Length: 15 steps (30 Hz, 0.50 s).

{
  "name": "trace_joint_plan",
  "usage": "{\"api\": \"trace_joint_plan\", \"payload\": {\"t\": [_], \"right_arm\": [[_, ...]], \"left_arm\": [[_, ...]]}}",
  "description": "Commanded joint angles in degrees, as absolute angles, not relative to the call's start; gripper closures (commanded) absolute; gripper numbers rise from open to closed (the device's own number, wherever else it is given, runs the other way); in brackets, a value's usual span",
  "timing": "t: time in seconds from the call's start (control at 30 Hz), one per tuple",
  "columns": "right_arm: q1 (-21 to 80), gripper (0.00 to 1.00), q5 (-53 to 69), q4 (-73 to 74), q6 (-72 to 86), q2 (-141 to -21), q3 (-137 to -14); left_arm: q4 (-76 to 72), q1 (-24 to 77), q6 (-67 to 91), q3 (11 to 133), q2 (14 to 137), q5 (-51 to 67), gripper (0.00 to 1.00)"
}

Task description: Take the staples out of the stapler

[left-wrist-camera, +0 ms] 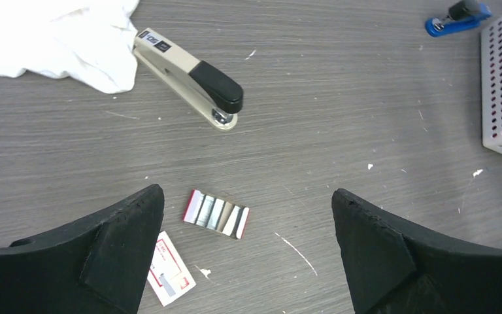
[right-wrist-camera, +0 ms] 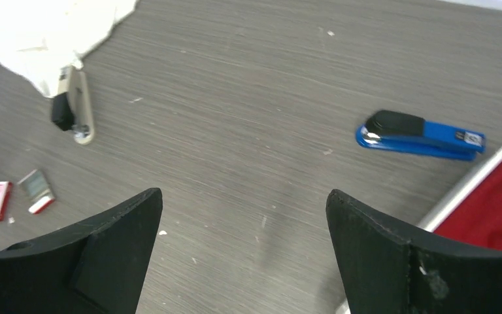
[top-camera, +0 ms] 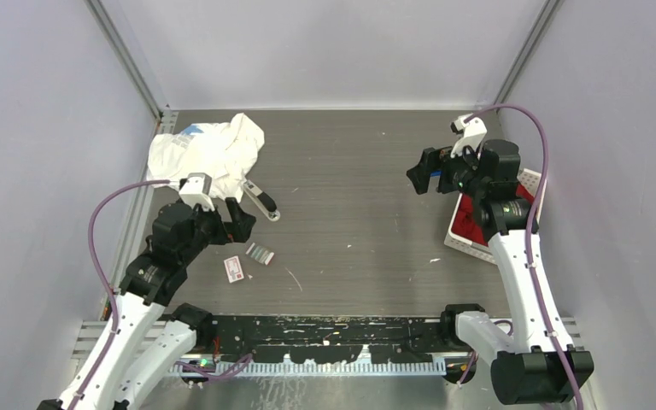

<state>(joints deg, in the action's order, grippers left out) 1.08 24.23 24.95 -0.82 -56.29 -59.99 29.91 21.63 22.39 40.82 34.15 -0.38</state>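
Several staples (left-wrist-camera: 216,214) in red-edged tray (left-wrist-camera: 189,207)

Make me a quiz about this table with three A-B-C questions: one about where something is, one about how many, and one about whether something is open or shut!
1. Where does the beige stapler lie?
A) inside a basket
B) right by the white cloth
C) in a gripper

2. How many staplers are on the table?
A) one
B) two
C) four

3. How does the left gripper stand?
A) shut on a box
B) shut on cloth
C) open, holding nothing

Answers:
1 B, its back end sits at the cloth's edge.
2 B, the beige one plus a blue stapler.
3 C, its jaws stand wide apart above the tabletop.
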Motion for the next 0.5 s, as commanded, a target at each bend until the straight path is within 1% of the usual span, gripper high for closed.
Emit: {"api": "trace_joint_plan", "payload": {"t": [0.0,0.07,0.23,0.33,0.47], "right_arm": [[0.3,0.0,15.6,27.3,-3.4,-55.9,-62.3],[0.1,0.0,13.6,28.1,-5.8,-55.5,-61.6],[-0.5,0.0,14.0,31.8,-17.0,-53.2,-59.8],[-0.8,0.0,14.6,36.9,-21.9,-53.5,-61.2],[-1.1,0.0,18.8,45.1,-26.8,-56.5,-64.5]], "left_arm": [[29.7,17.4,23.9,44.4,35.8,3.1,0.01],[29.9,15.5,24.8,45.0,36.7,4.6,0.01],[28.8,11.5,28.8,45.3,37.8,10.6,0.01],[28.1,9.8,31.9,44.6,37.7,13.9,0.01],[27.8,8.4,35.2,43.5,36.6,17.0,0.01]]}}
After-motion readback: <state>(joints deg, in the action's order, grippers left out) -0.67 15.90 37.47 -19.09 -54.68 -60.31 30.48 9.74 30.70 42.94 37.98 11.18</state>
